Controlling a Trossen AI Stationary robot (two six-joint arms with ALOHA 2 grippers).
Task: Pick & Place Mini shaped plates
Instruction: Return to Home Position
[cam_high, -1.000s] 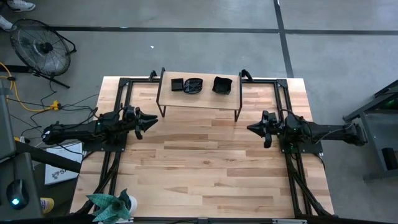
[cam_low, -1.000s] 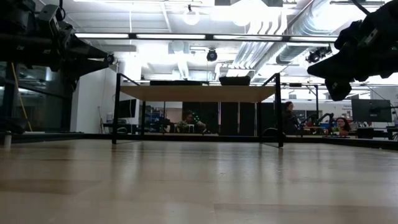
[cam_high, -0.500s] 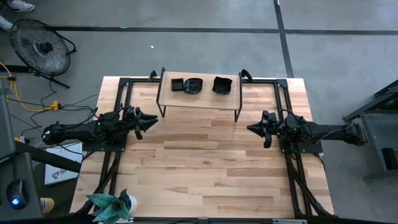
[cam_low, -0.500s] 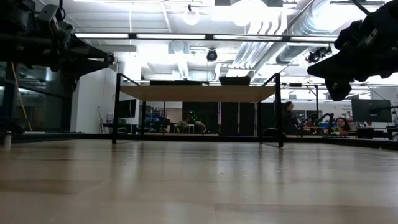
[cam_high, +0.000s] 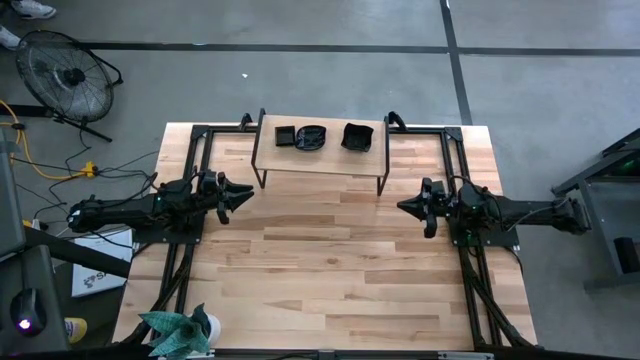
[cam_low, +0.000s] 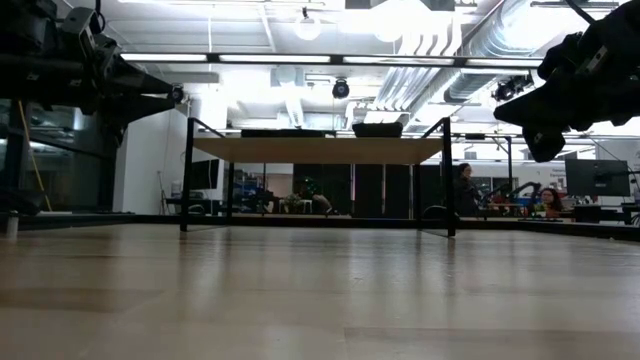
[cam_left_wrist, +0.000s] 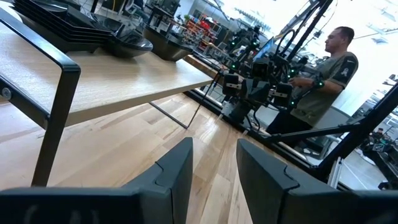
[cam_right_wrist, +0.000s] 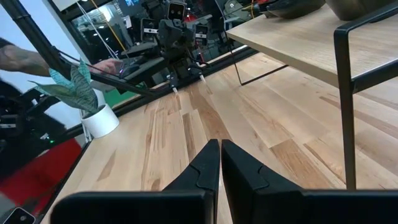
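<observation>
Black plate stacks (cam_high: 311, 137) on raised shelf (cam_high: 320, 162)

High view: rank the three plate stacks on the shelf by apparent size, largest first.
1. Right stack and middle stack: they look about alike, so no ranking between them.
2. Left square stack: clearly smallest.
All three sit on one shelf, so nearness to the camera does not skew this.
</observation>
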